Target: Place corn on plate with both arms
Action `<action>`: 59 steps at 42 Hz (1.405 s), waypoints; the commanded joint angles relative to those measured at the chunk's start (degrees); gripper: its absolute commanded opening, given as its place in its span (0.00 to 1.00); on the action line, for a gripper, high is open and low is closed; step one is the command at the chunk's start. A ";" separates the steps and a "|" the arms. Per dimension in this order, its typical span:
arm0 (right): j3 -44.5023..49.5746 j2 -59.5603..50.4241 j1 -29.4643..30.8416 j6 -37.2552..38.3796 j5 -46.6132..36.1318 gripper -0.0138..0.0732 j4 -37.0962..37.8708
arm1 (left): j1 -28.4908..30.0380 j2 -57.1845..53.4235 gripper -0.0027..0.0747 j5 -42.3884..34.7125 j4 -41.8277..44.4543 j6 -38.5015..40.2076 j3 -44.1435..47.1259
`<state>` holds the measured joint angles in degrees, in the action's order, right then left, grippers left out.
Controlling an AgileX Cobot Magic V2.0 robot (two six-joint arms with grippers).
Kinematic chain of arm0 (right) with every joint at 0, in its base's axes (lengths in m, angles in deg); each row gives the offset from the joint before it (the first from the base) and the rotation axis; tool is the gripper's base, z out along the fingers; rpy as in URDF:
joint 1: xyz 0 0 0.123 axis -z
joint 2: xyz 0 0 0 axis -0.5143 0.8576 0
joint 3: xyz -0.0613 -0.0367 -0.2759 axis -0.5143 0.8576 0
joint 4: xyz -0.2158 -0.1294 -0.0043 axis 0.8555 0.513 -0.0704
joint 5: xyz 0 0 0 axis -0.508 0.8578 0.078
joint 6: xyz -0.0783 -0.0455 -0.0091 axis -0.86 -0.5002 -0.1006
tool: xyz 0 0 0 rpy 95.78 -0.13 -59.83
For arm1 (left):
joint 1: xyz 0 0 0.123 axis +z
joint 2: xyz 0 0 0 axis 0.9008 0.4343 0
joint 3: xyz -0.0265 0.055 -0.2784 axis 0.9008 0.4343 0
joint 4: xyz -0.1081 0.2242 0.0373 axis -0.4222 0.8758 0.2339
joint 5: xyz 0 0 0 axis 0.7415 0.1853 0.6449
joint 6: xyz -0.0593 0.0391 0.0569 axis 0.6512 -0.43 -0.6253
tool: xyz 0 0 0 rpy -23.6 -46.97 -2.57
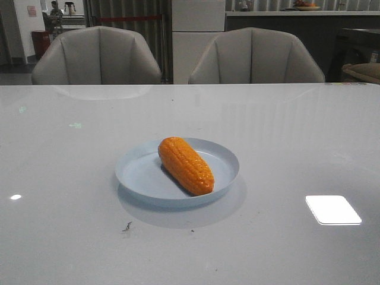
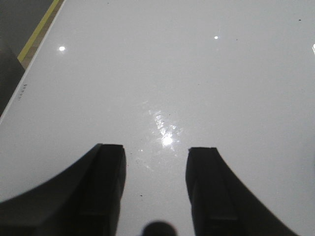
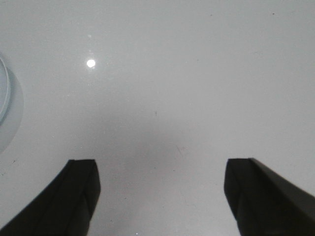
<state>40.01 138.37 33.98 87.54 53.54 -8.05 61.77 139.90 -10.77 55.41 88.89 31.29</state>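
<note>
- corn (image 1: 185,165) lies diagonally inside the plate (image 1: 138,173), mid desk (image 1: 71,225).
- left gripper (image 2: 155,169): jaws apart over bare desk.
- right gripper (image 3: 160,184): jaws wide apart, plate rim nearby.

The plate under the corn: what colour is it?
Pale blue plate, plain with no pattern; orange corn lies on it. Front view shows it best.

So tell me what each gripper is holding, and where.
Nothing. The left gripper and right gripper are open and empty; the corn lies on the plate.
</note>
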 commanded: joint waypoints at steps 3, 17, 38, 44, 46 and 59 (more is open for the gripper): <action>-1.52 -0.98 0.26 -0.51 -2.81 0.88 -0.06 | 0.04 -0.84 0.40 -3.59 0.14 0.58 -1.50; -1.52 -0.98 0.26 -0.51 -2.81 0.88 -0.06 | 0.04 -0.84 0.15 -3.59 0.14 0.58 -1.50; -1.52 -0.98 0.26 -0.51 -2.81 0.88 -0.06 | 0.04 -1.14 0.15 -10.30 0.31 0.58 3.39; -1.52 -0.98 0.26 -0.51 -2.81 0.88 -0.06 | 0.04 -5.43 0.15 -29.48 0.31 0.58 14.31; -1.52 -0.98 0.26 -0.51 -2.81 0.88 -0.06 | 0.04 -7.96 0.15 -36.43 0.31 0.58 18.96; -1.52 -0.98 0.26 -0.51 -2.81 0.88 -0.06 | 0.04 -30.49 0.15 -41.42 -4.45 0.58 31.88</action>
<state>40.01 138.37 33.98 87.54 53.72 -8.15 61.77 115.34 -49.41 53.13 89.01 63.59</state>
